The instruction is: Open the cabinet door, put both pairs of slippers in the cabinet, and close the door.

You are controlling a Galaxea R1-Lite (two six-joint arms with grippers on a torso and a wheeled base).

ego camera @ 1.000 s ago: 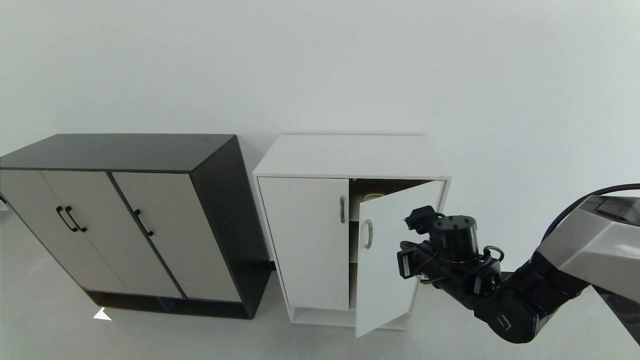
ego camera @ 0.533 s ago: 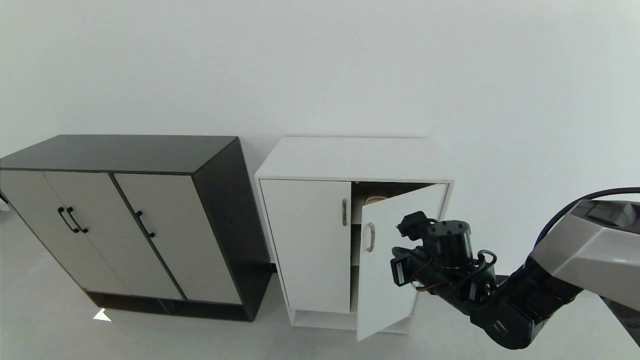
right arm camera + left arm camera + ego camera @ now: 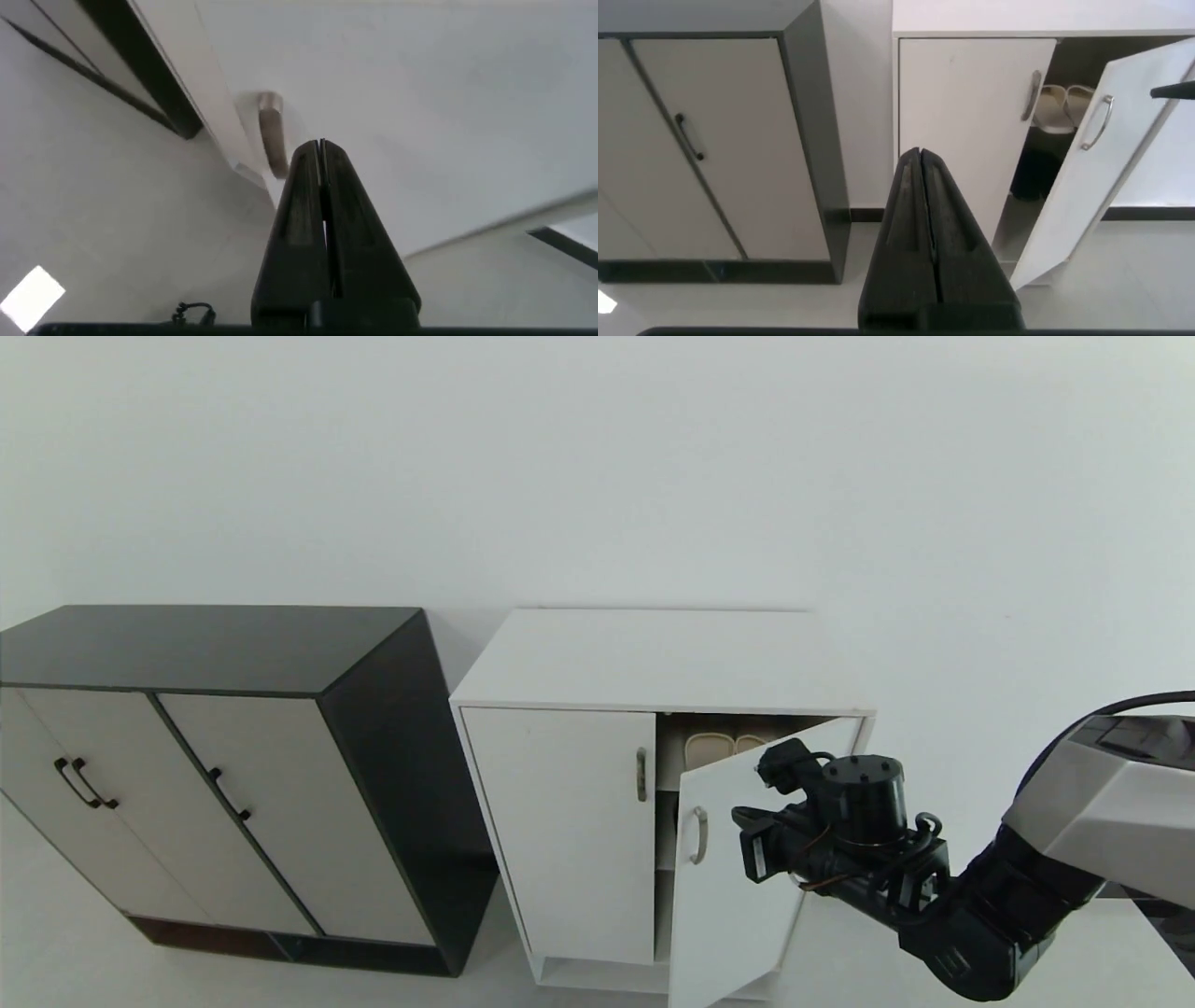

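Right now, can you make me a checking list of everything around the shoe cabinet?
Surface: pale grey floor.
Job's things: white cabinet, left door shut, right door partly open; beige slippers on the upper shelf, count unclear.
Clutter: nothing seen.
Grippers: right gripper shut, beside the right door's handle; left gripper shut, back from the cabinets.
Cables: black cable over the right arm.
Surroundings: black cabinet, doors shut; white wall.
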